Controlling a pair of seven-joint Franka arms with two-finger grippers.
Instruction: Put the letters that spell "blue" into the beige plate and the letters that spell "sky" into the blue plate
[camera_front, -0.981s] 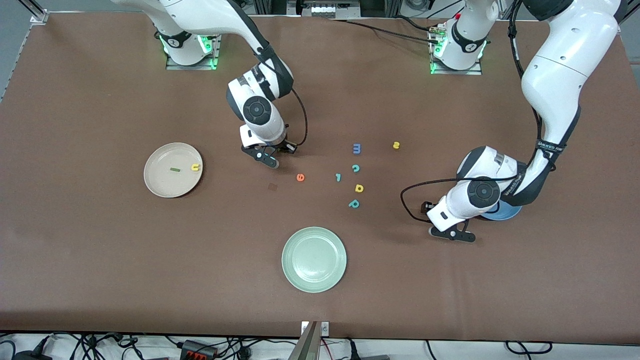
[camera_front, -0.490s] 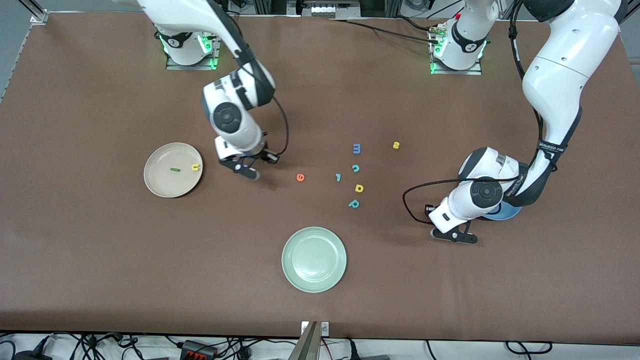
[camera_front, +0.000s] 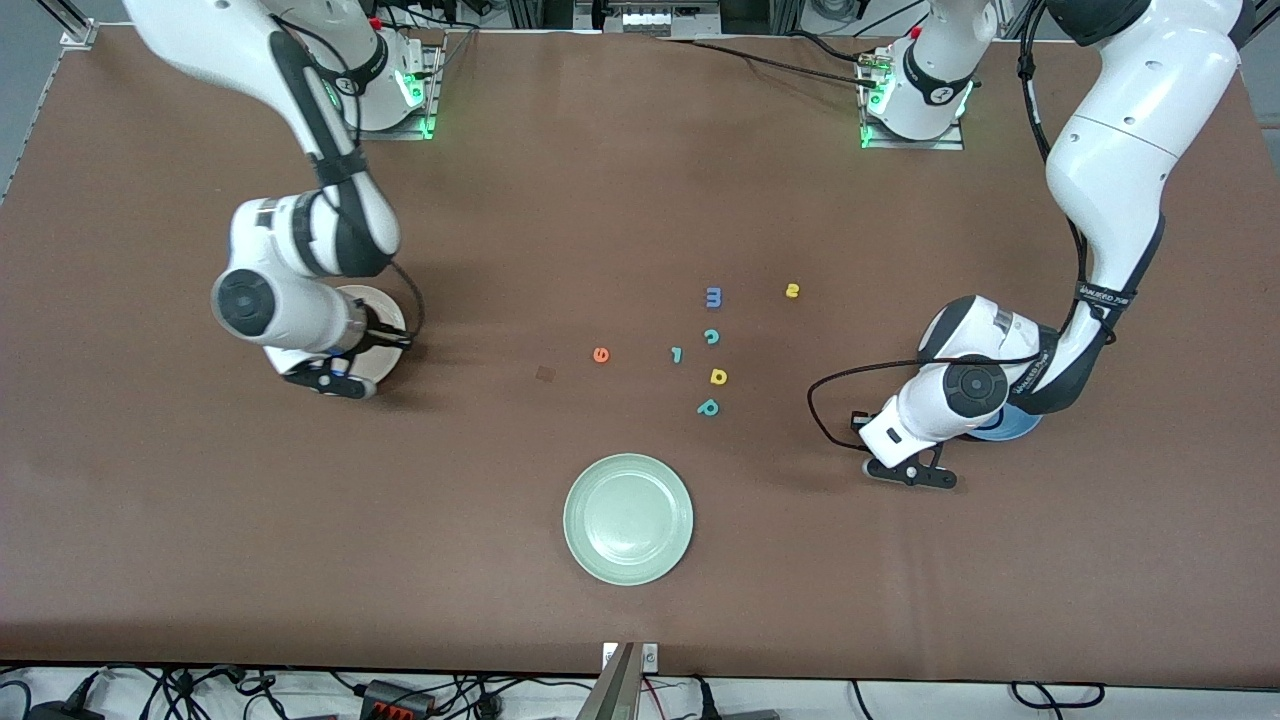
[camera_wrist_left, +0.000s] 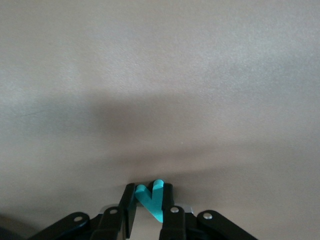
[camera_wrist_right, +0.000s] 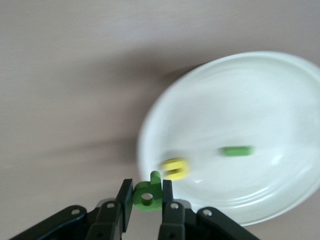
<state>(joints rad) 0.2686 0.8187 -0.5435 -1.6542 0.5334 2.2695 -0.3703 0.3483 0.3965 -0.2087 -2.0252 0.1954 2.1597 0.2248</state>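
Over beige plate (camera_wrist_right: 260, 125) rim: right claw (camera_wrist_right: 147, 197) clamps green b (camera_wrist_right: 147, 192); left claw (camera_wrist_left: 148, 202) clamps teal y (camera_wrist_left: 150, 197).

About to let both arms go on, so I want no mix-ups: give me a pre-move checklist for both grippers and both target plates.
1. Right gripper shut on the green b: ok.
2. Right gripper over the beige plate, by its rim, close to the yellow u: ok for release.
3. Dark green l and u already in the beige plate: ok.
4. Left gripper shut on the teal y: ok.
5. Left gripper over the blue plate: not ok; it is low over bare table beside it.
6. Contents of the blue plate: cannot tell, the left arm covers it.
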